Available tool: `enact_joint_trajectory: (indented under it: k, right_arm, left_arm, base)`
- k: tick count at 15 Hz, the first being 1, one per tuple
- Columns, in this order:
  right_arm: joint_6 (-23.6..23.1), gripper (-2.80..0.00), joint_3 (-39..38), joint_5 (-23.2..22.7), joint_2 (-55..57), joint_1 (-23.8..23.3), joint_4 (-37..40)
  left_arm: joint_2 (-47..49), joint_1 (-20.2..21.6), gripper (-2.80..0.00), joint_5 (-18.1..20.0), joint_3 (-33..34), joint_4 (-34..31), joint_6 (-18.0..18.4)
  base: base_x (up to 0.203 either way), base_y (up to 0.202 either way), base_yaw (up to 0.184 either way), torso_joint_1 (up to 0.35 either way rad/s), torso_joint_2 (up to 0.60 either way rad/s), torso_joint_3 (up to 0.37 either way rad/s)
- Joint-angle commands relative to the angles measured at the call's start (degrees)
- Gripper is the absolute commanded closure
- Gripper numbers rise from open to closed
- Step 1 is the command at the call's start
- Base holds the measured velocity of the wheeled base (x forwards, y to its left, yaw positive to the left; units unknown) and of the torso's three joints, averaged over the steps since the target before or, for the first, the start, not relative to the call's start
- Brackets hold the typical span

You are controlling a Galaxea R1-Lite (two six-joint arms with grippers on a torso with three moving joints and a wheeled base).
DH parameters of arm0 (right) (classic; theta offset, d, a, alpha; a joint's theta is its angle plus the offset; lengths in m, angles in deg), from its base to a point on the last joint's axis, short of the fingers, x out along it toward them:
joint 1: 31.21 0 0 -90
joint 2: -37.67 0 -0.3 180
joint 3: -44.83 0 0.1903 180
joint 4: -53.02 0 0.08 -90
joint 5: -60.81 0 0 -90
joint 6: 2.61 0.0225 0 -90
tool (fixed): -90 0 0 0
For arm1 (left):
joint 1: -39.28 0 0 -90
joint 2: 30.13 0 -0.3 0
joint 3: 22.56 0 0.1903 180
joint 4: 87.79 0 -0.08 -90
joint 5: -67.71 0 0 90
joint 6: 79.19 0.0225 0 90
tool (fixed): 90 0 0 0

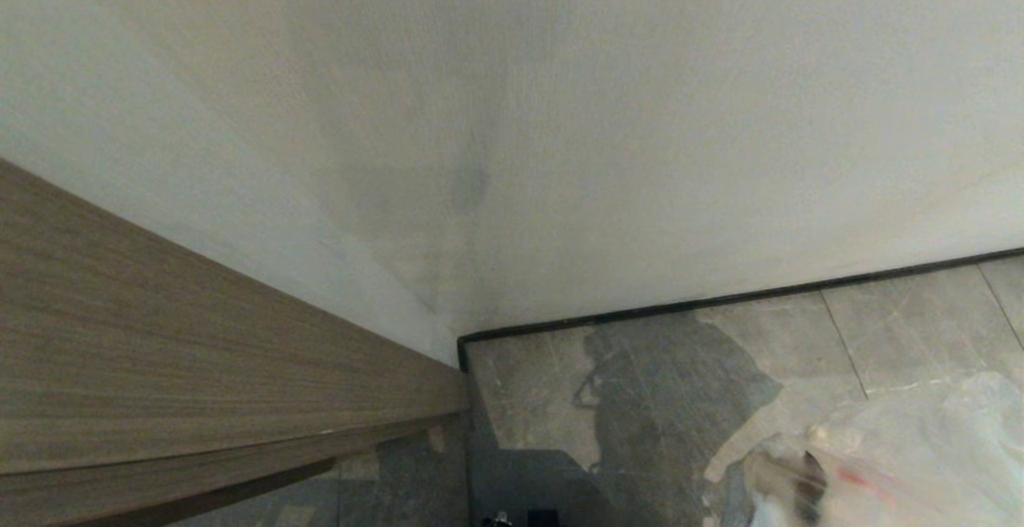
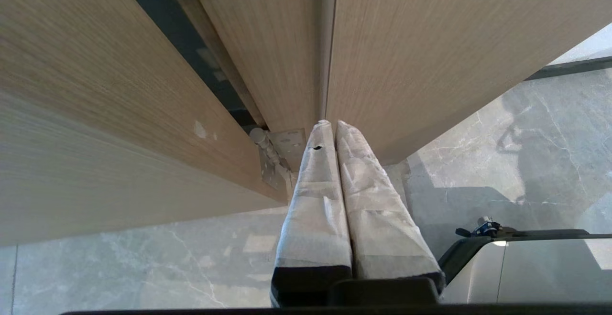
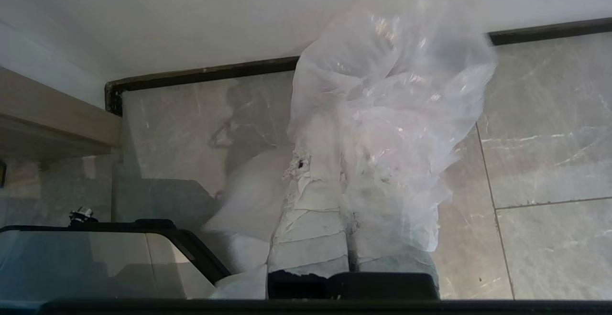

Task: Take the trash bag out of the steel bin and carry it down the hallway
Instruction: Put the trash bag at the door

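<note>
The trash bag (image 1: 904, 447), thin clear crinkled plastic with a red smear of litter showing through, hangs at the lower right of the head view. In the right wrist view my right gripper (image 3: 336, 159) is shut on the trash bag (image 3: 392, 95), whose plastic bunches over and past the taped fingers (image 3: 311, 229). My left gripper (image 2: 330, 124) is shut with nothing between its taped fingers, pointing at a wooden door. The steel bin is out of view. Glossy grey marbled hallway tiles (image 1: 880, 327) lie below.
A wood-grain panel (image 1: 200, 351) fills the left side, with a metal hinge (image 2: 275, 157) close to the left fingertips. A white wall (image 1: 560, 111) with black skirting (image 1: 720, 299) stands straight ahead. The robot's base (image 2: 526, 262) shows low down.
</note>
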Motion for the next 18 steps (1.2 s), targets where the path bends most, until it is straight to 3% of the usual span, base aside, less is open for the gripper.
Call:
enact_joint_trajectory:
  k: [1,3,7,10,18]
  right_arm:
    - [0.06,0.00,0.22,-0.14,0.00,0.02,-0.06]
    - [0.10,0.00,5.55,-1.63,0.27,0.02,2.97]
    - [-0.91,0.00,18.30,-6.50,1.31,0.02,27.66]
    - [-3.51,0.00,20.47,-6.75,6.70,0.02,28.04]
    - [-3.96,0.00,32.82,-6.69,41.81,0.32,26.61]
  left_arm:
    - [0.00,0.00,0.00,0.00,0.00,0.01,-0.04]
    - [0.00,0.00,0.00,0.00,0.00,0.01,-0.04]
    - [0.00,0.00,0.00,0.00,0.00,0.01,-0.04]
    - [0.00,0.00,0.00,0.00,0.00,0.01,-0.04]
    - [0.00,0.00,0.00,0.00,0.00,0.01,-0.04]
  base:
    - [0.000,0.000,0.000,0.000,0.00,0.000]
    - [0.000,0.000,0.000,0.000,0.00,0.000]
    - [0.000,0.000,0.000,0.000,0.00,0.000]
    - [0.000,0.000,0.000,0.000,0.00,0.000]
    - [0.000,0.000,0.000,0.000,0.00,0.000]
